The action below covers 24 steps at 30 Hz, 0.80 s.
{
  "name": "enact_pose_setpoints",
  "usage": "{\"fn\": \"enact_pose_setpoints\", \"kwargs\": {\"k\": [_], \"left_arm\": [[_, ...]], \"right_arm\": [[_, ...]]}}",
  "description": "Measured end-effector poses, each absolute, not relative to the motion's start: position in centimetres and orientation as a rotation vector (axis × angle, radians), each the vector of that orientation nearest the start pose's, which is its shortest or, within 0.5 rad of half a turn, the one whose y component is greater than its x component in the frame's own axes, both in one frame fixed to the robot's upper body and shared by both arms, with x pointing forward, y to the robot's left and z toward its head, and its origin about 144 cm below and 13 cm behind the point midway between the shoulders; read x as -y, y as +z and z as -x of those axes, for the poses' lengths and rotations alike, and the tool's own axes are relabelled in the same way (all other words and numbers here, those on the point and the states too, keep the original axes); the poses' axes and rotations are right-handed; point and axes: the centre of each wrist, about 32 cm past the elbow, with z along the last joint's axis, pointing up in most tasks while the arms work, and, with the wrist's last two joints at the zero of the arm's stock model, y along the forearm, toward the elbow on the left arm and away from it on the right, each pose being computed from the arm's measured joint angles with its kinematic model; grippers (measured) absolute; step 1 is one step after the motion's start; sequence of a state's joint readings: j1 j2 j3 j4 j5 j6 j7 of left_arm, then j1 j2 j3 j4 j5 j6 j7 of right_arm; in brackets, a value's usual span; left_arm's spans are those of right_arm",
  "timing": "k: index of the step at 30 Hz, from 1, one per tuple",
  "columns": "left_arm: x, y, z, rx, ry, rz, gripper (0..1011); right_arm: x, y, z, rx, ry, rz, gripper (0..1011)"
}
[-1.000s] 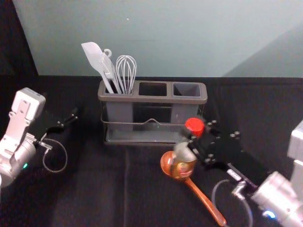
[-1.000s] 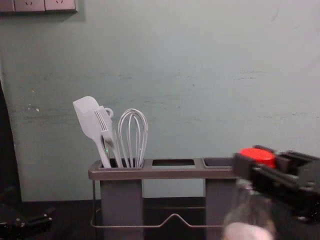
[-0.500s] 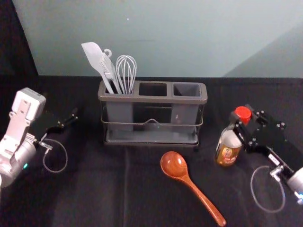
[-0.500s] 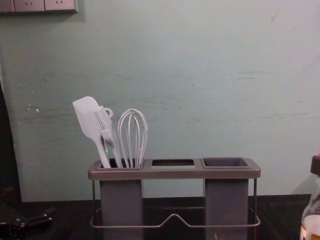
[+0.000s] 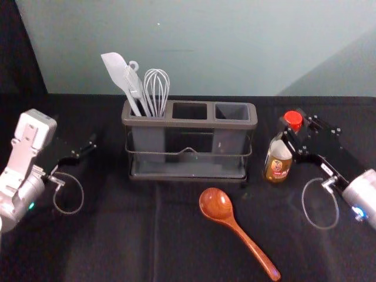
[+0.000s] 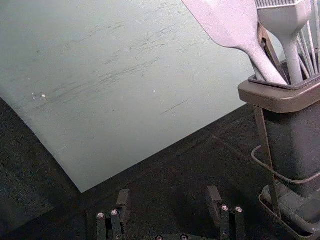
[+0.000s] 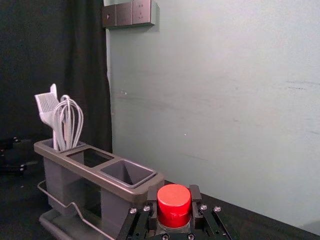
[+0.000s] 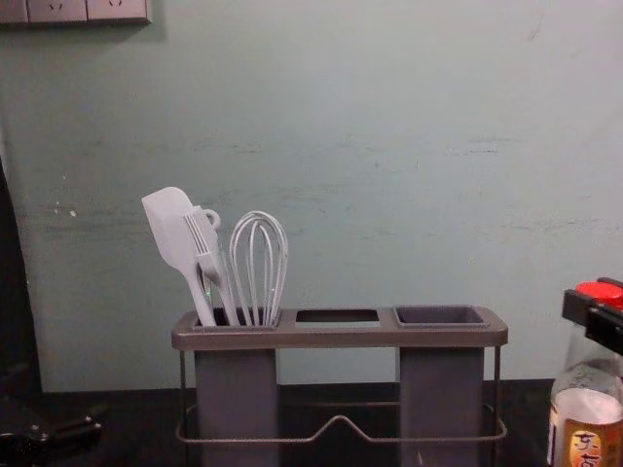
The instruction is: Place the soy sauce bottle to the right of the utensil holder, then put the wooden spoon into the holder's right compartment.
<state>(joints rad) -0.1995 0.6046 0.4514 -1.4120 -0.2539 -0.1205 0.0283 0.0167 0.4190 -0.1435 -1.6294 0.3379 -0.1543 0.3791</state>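
With the holder [image 5: 189,124] as hub and twelve straight ahead, find the spoon [image 5: 216,204] nearest, flat on the dark cloth at five, with its bowl towards eleven. Next, at three, just beside the holder, see the bottle [image 5: 277,161], roughly upright, gripped at the neck by the right gripper [image 5: 290,130]. At nine, note the left gripper [image 5: 86,150], parked with parted fingers. In the left compartment, see the spatula [image 5: 117,67], brush [image 5: 135,88] and whisk [image 5: 157,88]. Farthest, towards eleven, spot switches [image 8: 58,10] on the wall [image 8: 341,126].

Spoon [image 5: 215,204] before holder [image 5: 189,123], bottle [image 5: 277,163] right, utensils [image 5: 136,88] in left compartment [image 5: 148,141]
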Motion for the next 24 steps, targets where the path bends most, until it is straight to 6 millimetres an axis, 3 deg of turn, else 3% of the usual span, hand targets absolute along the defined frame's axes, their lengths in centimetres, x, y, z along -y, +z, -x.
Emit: {"fn": "enact_pose_setpoints", "kwargs": {"k": [12, 24], "left_arm": [[-31.0, 114.0, -48.9, 0.285, 1.248, -0.304, 1000], [-31.0, 114.0, -48.9, 0.285, 1.248, -0.304, 1000]], "right_arm": [[29.6, 116.3, -48.7, 0.178, -1.021, -0.095, 378], [29.3, 115.4, -49.9, 0.156, -1.018, -0.118, 378]]}}
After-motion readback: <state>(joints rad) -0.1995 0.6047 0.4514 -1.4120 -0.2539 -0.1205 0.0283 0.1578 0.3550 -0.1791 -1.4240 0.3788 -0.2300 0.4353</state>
